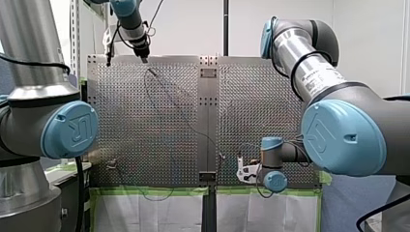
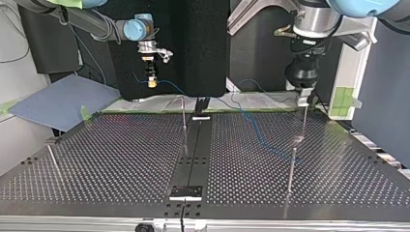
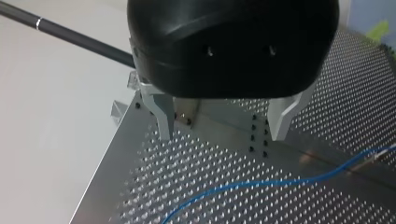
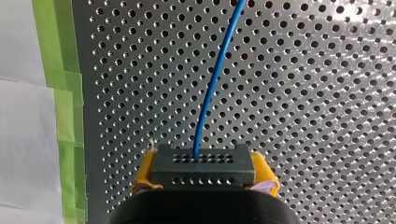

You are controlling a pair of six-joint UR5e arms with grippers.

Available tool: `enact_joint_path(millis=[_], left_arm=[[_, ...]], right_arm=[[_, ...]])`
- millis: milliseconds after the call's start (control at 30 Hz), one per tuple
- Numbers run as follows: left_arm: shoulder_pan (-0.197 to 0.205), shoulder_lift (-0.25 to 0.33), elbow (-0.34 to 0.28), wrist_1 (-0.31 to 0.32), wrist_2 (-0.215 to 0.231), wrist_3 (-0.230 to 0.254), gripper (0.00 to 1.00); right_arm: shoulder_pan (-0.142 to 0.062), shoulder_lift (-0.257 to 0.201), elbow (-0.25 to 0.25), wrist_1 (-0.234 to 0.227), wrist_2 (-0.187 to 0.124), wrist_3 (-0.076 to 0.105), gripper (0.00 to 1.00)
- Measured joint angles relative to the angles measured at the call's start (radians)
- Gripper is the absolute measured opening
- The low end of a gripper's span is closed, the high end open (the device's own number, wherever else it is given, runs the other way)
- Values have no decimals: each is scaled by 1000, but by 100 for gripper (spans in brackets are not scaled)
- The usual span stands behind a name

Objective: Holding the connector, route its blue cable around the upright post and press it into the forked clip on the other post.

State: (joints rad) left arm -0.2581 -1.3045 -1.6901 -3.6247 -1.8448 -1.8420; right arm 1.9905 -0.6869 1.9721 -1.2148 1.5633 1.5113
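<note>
1. Connector is sitting clamped in my right gripper, at the top view's ten o'clock.
2. Blue cable is trailing away from it.
3. My left gripper is hovering at two o'clock, jaws standing apart.

Thin blue cable lies on the perforated metal table, between the top view's slim central metal post and its right-hand post.

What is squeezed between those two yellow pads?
A dark connector block with rows of small holes, held by my right gripper; the blue cable runs out of it. The right wrist view shows this.
</note>
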Motion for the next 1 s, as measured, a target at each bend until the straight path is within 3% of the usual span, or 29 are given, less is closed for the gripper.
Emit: enact_joint_path(millis=[700, 1000], left_arm=[[0, -5, 0, -2, -181, -4, 99], [0, -5, -3, -2, -201, -8, 99]], right_arm=[[0, 0, 0, 1, -11, 0, 0], [0, 0, 0, 1, -11, 0, 0]])
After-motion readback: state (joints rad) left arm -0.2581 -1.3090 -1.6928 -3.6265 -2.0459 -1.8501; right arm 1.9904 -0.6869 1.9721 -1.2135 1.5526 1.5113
